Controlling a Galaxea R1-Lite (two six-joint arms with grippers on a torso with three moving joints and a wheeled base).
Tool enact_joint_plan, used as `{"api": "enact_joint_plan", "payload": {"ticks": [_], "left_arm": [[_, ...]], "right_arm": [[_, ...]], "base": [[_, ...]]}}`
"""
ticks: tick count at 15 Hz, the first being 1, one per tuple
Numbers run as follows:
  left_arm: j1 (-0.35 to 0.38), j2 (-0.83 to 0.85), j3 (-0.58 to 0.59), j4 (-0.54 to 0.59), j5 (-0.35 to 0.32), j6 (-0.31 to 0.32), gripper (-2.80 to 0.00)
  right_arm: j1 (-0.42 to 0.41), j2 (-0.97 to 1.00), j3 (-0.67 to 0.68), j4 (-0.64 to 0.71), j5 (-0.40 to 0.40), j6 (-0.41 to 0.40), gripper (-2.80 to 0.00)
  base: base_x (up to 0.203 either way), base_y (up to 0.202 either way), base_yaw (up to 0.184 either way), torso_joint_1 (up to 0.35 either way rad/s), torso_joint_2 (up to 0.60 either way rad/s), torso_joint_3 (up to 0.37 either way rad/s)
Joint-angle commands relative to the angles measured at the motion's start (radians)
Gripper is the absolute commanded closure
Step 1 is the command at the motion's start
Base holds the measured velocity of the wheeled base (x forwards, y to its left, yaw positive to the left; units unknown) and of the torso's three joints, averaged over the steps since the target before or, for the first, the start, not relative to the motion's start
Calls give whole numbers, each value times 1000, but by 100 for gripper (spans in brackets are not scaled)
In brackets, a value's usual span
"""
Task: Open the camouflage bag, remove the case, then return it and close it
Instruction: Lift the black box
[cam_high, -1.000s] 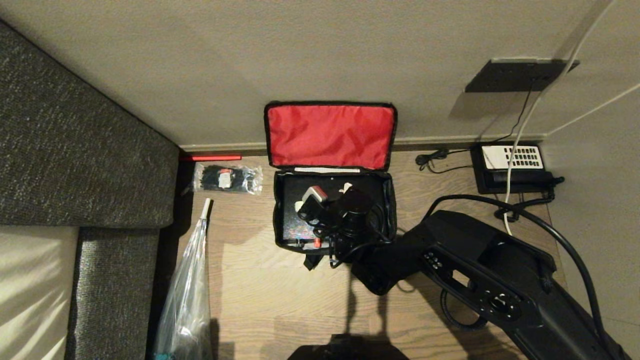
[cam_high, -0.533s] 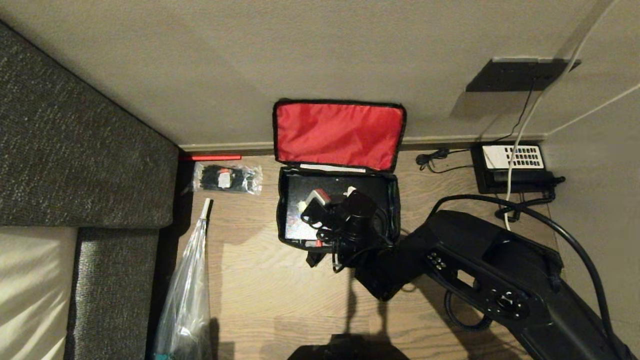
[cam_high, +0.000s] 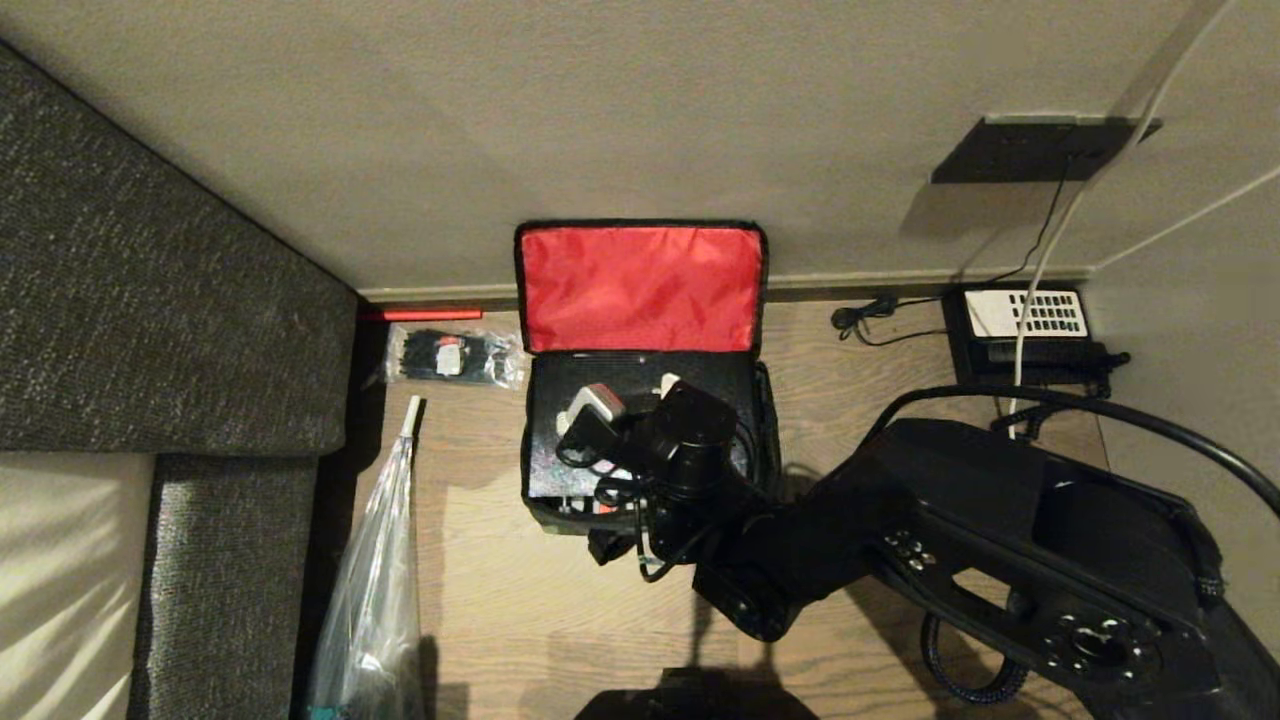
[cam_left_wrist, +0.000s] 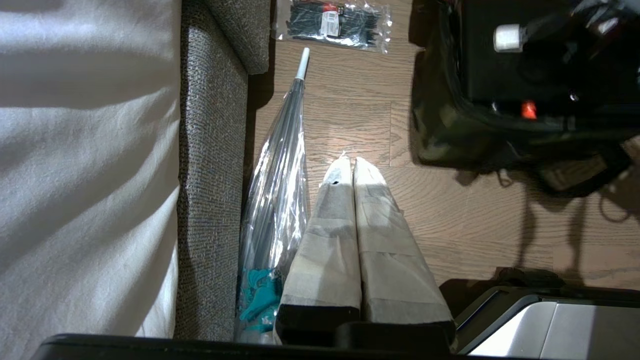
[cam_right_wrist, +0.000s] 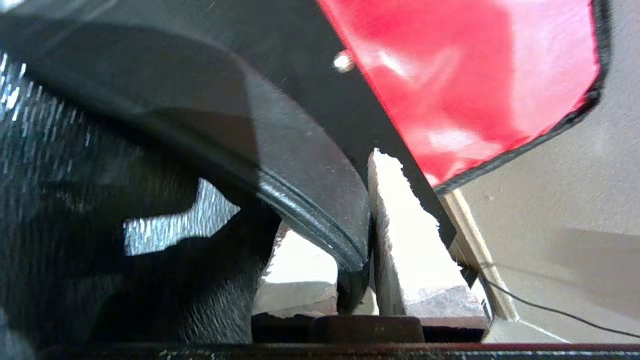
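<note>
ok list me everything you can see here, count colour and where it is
camouflage bag: one, camouflage outside with red lining, on the wood floor against the wall, lid open
case: one, black, inside the bag
strap handle: one, black, on the case, between the right end effector's fingers
cable tie packet: one, clear with black ties, on the floor left of the bag
umbrella: one, clear, lying beside the sofa
sofa: one, grey, far left
telephone: one, black with white keypad, right corner
right end effector: shut on the handle, over the bag
left end effector: shut, above the floor near the umbrella
</note>
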Motion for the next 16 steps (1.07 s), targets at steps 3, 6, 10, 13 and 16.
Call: {"api": "enact_joint_plan", "payload": {"ticks": [3,6,10,13,16], "left_arm": [[0,-2,3,0,0,0,0],[0,-2,3,0,0,0,0],[0,-2,3,0,0,0,0],[0,-2,3,0,0,0,0],[0,-2,3,0,0,0,0]], "right_arm": [[6,-53,-26,6,-3,-1,0],[18,-49,-52,51,2,52,0],[33,-121,-56,125,5,114,0],[45,-205,-48,182,2,145,0],[49,-294,-12,226,-2,143,0]], "base": [[0,0,0,0,0,0],[0,0,0,0,0,0],[0,0,0,0,0,0],[0,0,0,0,0,0],[0,0,0,0,0,0]]}}
